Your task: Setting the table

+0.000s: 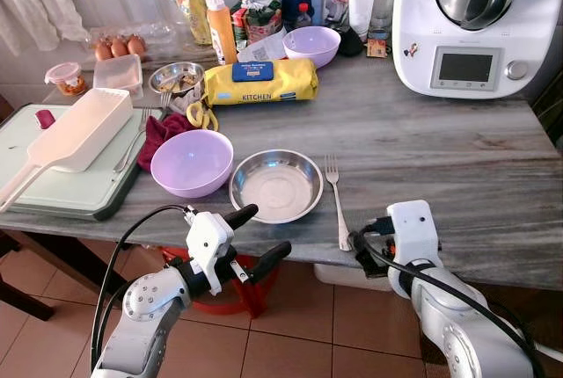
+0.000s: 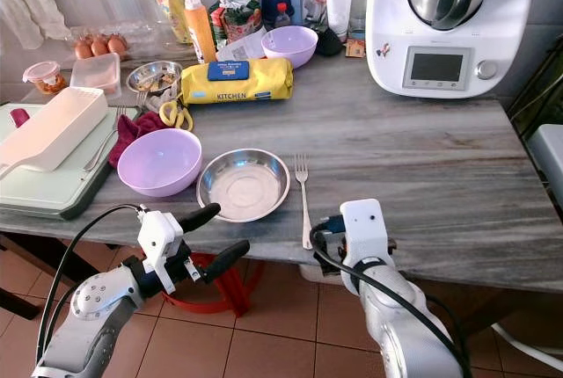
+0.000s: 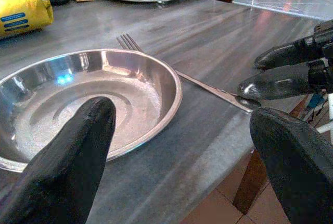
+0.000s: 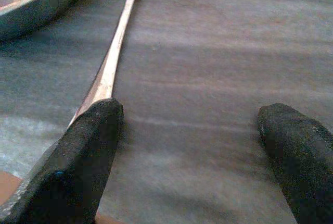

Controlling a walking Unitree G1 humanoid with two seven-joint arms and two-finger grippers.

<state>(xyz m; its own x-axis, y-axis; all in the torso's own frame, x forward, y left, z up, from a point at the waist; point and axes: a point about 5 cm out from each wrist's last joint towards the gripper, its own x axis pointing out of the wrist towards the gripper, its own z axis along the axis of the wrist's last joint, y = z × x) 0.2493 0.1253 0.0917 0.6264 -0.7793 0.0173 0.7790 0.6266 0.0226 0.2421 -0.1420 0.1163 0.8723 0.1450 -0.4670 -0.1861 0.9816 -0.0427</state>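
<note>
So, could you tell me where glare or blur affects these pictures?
Left wrist view: a bluish glint sits inside the steel plate, and the near black fingers are soft. Right wrist view: the fork handle shines and the table looks smeared. Left eye view: evenly lit and sharp.

You've got the steel plate [image 1: 276, 185] at lower centre, fork [image 1: 335, 199] flat just right, tines pointing up-frame.

The one word that reads clearly is "KITCHEN", printed in dark capitals along the lower front of the yellow package [image 1: 260, 81] lying toward the table's [image 1: 457, 158] back edge. The package's blue label carries print too small to read, and the white kitchen machine's [image 1: 475, 22] screen is blank.
</note>
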